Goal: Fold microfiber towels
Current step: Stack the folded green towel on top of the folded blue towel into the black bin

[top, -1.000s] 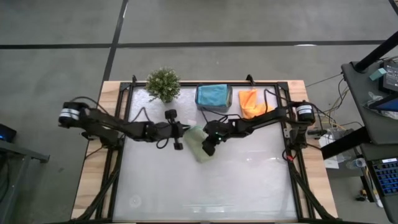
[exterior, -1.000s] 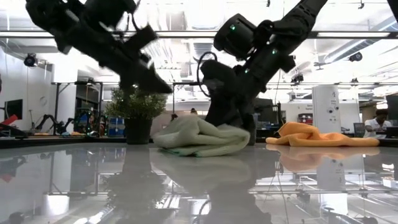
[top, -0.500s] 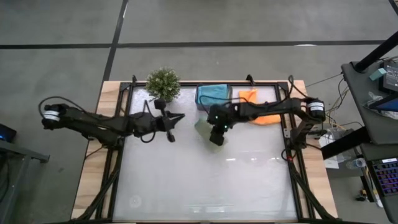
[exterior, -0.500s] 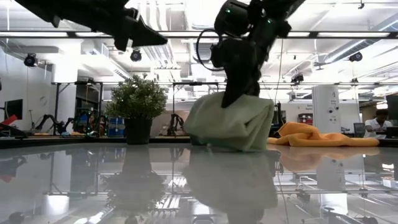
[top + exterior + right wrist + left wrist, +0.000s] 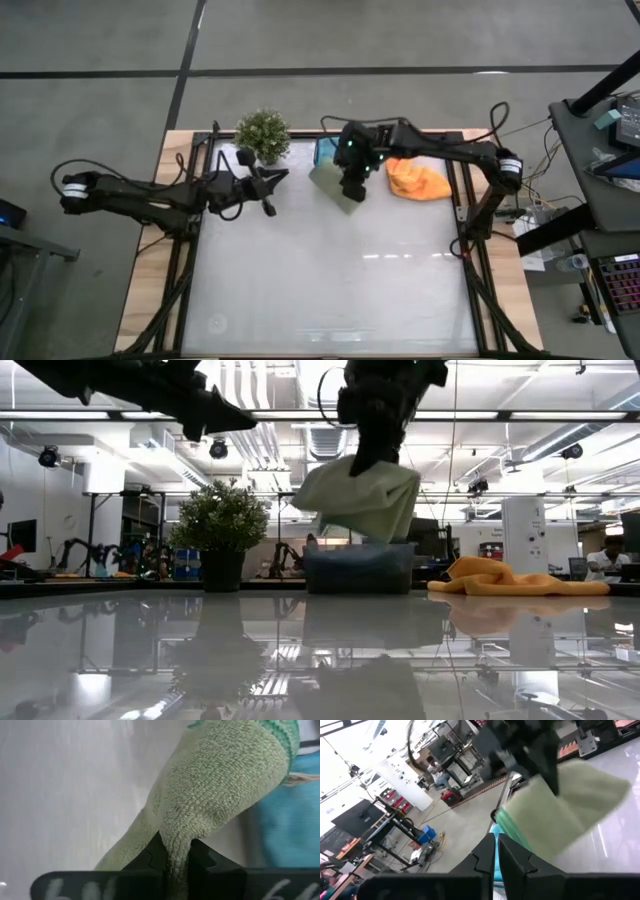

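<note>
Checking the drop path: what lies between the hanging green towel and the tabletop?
The grey bin sits just beneath the light green towel, held by the right gripper, low view.

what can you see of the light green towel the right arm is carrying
The light green towel is a soft, nubbly microfiber cloth, folded into a thick bundle with a darker green stitched edge. It hangs clear of the table, pinched at its top by the shut right gripper, just above and in front of the grey bin holding a teal towel.

We see a light green towel [image 5: 333,184] with a darker green hem pinched in our black right gripper [image 5: 352,192], a teal-blue towel [image 5: 280,827] just beyond it, and an orange towel [image 5: 417,178] farther off.
</note>
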### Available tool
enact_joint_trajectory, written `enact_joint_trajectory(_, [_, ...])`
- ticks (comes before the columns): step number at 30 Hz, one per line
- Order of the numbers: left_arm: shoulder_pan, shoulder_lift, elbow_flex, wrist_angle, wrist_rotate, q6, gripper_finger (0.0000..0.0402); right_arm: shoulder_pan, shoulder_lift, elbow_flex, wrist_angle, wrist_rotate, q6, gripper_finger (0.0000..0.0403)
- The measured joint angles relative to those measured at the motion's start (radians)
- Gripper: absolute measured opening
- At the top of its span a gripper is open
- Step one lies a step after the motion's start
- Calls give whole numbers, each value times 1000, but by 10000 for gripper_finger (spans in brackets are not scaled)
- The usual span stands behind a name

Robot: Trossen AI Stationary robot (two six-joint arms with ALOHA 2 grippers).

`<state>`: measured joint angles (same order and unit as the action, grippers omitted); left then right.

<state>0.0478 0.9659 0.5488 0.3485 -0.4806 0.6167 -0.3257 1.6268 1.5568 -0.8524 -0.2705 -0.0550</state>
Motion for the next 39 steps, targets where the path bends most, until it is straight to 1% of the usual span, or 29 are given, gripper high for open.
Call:
enact_joint_trajectory(5, [12,2,0,0,0,-5,8,-71,0,110,-149,-5,-148,22])
enact_joint_trajectory(10, [12,2,-1,0,0,-7,8,-148,3,185,-213,-3,-372,22])
enact_joint_trajectory(12, [12,2,-1,0,0,-7,8,-180,12,203,-215,-21,-459,22])
enact_joint_trajectory(15, [12,2,-1,0,0,-8,8,-224,33,204,-220,-105,-672,22])
enact_joint_trajectory(17, [12,2,-4,0,0,-9,8,-247,53,204,-225,-182,-777,22])
enact_joint_trajectory(20, [12,2,-12,1,0,-8,8,-283,90,217,-276,-331,-883,22])
enact_joint_trajectory(22, [13,2,-15,7,1,-8,8,-306,115,225,-279,-393,-936,22])
enact_joint_trajectory(24, [19,2,-16,24,1,-8,8,-333,144,231,-281,-432,-981,22])
enact_joint_trajectory(26, [23,8,-16,37,1,-8,8,-353,184,246,-269,-429,-993,22])
enact_joint_trajectory(27, [24,12,-16,38,1,-8,8,-362,206,256,-270,-411,-994,22])
enact_joint_trajectory(31, [35,31,-16,40,1,-8,8,-388,298,312,-274,-254,-994,22])
enact_joint_trajectory(32, [40,38,-16,37,1,-8,8,-392,320,331,-278,-234,-999,22])
enact_joint_trajectory(37, [69,65,-16,46,1,-8,8,-407,451,464,-397,-223,-1135,22])
enact_joint_trajectory(39, [77,73,-16,47,1,-8,8,-406,494,517,-423,-214,-1160,22])
